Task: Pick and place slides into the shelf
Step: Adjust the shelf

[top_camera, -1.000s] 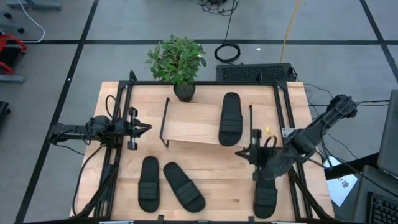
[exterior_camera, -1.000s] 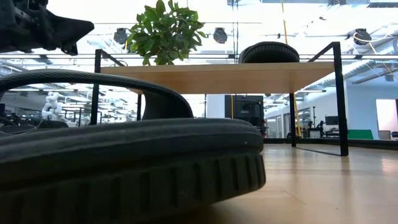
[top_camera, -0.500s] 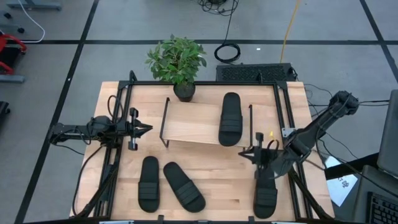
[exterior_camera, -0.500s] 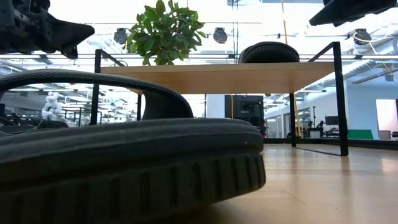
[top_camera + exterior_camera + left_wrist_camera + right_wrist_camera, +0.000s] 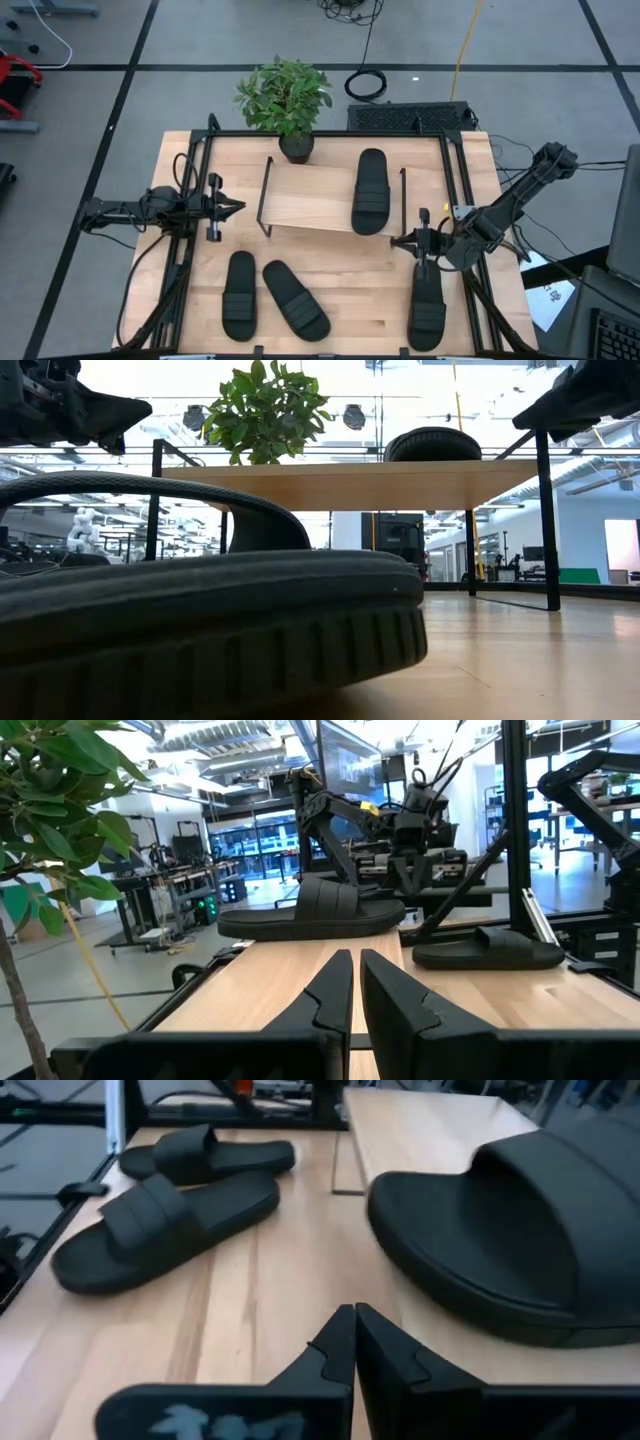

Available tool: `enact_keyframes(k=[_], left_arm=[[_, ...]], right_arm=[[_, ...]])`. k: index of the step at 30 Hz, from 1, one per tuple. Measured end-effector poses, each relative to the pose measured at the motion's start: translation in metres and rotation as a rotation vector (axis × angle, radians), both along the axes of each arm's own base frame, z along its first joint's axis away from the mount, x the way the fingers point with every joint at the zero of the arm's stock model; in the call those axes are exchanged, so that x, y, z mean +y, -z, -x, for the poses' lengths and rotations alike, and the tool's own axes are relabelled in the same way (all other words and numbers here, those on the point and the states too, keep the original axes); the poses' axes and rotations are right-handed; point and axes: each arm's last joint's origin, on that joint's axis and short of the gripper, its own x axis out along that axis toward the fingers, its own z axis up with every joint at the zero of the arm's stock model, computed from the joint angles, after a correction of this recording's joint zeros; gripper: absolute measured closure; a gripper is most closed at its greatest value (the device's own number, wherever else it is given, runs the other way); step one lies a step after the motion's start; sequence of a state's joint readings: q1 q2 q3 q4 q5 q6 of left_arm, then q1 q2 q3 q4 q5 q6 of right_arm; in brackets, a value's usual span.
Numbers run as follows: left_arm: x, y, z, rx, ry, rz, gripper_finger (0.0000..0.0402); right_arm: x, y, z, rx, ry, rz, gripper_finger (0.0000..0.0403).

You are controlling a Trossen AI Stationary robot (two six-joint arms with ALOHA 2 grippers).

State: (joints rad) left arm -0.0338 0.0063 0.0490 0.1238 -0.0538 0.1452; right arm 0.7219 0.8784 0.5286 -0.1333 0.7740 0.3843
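My left gripper (image 5: 232, 208) sits at nine o'clock on the table (image 5: 340, 275), beside the shelf (image 5: 310, 200), fingers pinched together on nothing; it has not moved over the last second. Its wrist camera looks across the shelf board at the one slide already placed (image 5: 315, 910).

Moving right: two slides lie side by side at seven o'clock, one straight (image 5: 239, 294), one angled (image 5: 295, 299). The placed slide (image 5: 370, 190) rests on the shelf's right end, toward one o'clock.

My right gripper (image 5: 400, 240) is the one that changed. A second ago it hung over the far end of the fourth slide (image 5: 427, 305); since then the wrist has lowered, and the gripper still hangs at four o'clock just off the shelf's right front leg, over that slide's far end. Its fingers (image 5: 345, 1342) are closed and empty.

I read that as an approach under way, not a grasp. One slide is shelved, three remain on the table, and the jaws must open before I can take this one.
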Motion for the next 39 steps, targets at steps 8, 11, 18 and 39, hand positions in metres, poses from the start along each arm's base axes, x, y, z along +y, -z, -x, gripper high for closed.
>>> enact_keyframes(k=[8, 11, 18, 39], left_arm=[[0.0, 0.0, 0.0, 0.0, -0.001, -0.006, 0.0369], [0.0, 0.0, 0.0, 0.0, -0.001, -0.006, 0.0369], [0.0, -0.0001, 0.0, 0.0, -0.001, -0.003, 0.0369], [0.0, -0.0001, 0.0, 0.0, -0.001, -0.003, 0.0369]], right_arm=[[-0.0045, -0.004, 0.0026, -0.037, 0.062, 0.009, 0.0403], [-0.0059, -0.0035, 0.0036, -0.036, 0.085, -0.012, 0.0403], [-0.0078, -0.0009, 0.0054, -0.02, 0.126, -0.041, 0.0403], [-0.0056, -0.0014, 0.0037, -0.029, 0.088, -0.006, 0.0403]])
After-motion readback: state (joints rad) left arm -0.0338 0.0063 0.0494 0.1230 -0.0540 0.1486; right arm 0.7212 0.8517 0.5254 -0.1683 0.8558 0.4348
